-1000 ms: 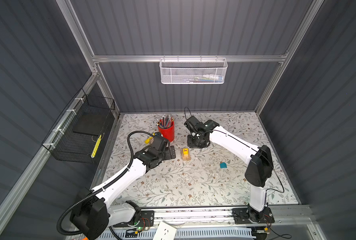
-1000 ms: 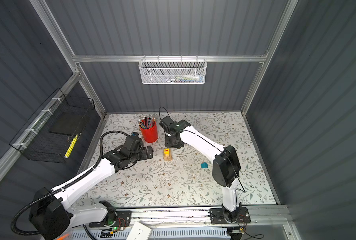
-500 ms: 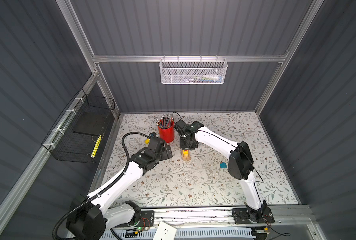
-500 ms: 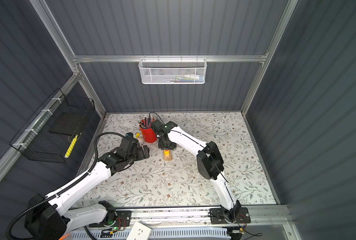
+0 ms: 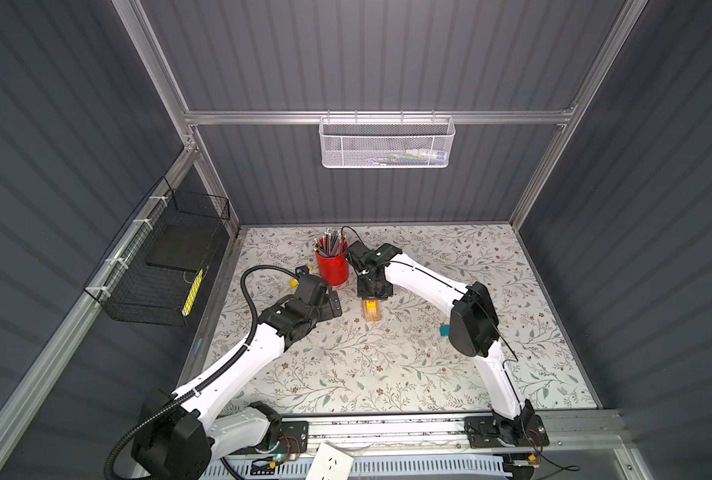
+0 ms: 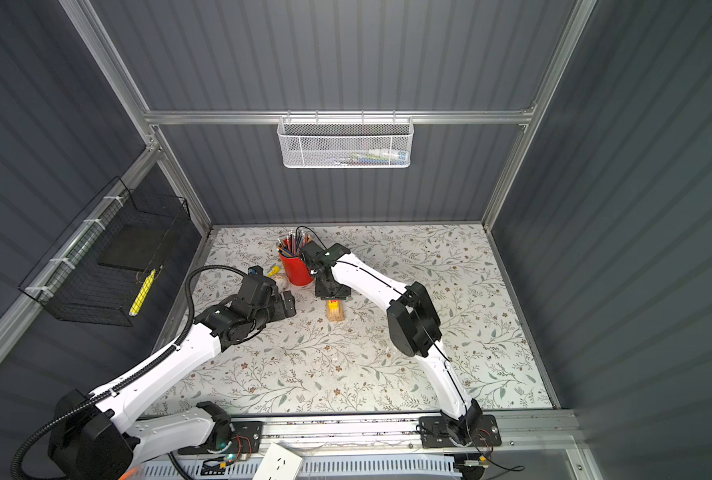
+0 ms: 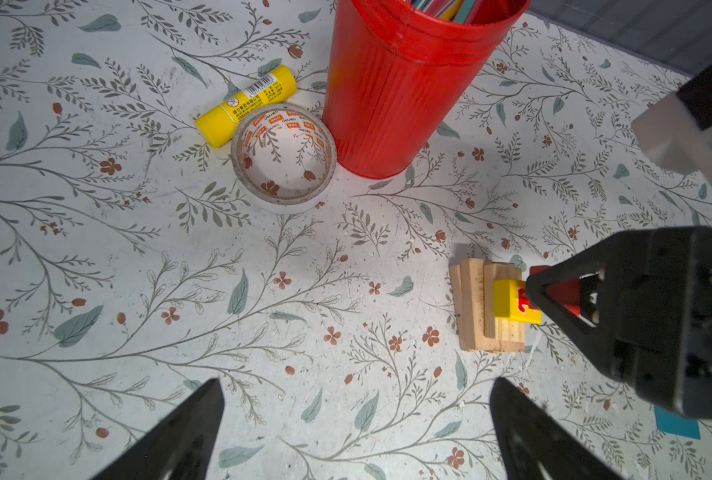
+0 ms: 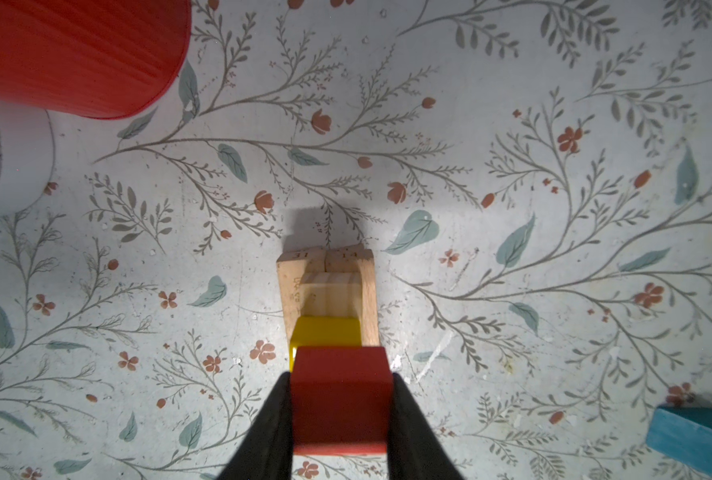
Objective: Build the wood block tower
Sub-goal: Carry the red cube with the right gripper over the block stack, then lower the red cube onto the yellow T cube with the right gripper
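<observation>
The wood block tower (image 5: 371, 311) (image 6: 334, 311) is a low stack of pale planks (image 8: 325, 282) with a yellow block (image 8: 326, 332) on top. It stands in front of the red cup. My right gripper (image 8: 341, 409) (image 5: 370, 291) is shut on a red block (image 8: 339, 374) and holds it right over the yellow block (image 7: 508, 305). Whether they touch I cannot tell. A teal block (image 8: 686, 436) (image 5: 444, 331) lies apart on the mat. My left gripper (image 7: 356, 386) (image 5: 329, 308) is open and empty, well above the mat just left of the tower.
A red pencil cup (image 5: 332, 268) (image 7: 395, 91) stands close behind the tower. A tape roll (image 7: 283, 158) and a yellow glue stick (image 7: 246, 106) lie beside it. A white mesh basket (image 5: 385, 141) hangs on the back wall and a black wire basket (image 5: 167, 266) on the left wall.
My right gripper has swung left and down with the red block, to right over the tower. The left arm has barely shifted.
</observation>
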`<state>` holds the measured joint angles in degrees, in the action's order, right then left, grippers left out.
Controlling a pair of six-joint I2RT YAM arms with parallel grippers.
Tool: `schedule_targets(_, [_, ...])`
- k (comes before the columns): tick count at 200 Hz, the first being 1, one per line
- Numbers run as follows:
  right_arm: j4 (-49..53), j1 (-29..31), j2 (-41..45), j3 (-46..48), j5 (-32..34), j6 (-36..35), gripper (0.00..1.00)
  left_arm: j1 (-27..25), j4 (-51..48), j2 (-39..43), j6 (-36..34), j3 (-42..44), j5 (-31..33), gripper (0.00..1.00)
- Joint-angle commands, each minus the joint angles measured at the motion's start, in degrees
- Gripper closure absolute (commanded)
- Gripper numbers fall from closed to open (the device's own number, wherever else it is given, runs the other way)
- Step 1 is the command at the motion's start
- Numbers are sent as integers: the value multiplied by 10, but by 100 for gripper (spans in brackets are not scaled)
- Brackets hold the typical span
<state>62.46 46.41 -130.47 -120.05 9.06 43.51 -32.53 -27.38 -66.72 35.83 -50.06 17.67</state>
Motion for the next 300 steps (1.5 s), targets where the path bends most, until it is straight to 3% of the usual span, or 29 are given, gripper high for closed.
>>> schedule_targets(1, [14, 4, -14, -18, 11, 4, 66, 5, -15, 11, 9, 6, 11, 0])
schedule_targets(118, [9, 6, -31, -22, 0, 3, 63, 11, -18, 10, 8, 4, 12, 0])
schedule_targets(206, [12, 8, -26, -22, -1, 1, 55, 15, -19, 8, 8, 3, 8, 0])
schedule_targets(300, [16, 10, -28, -20, -1, -11, 60, 16, -19, 9, 8, 4, 6, 0])
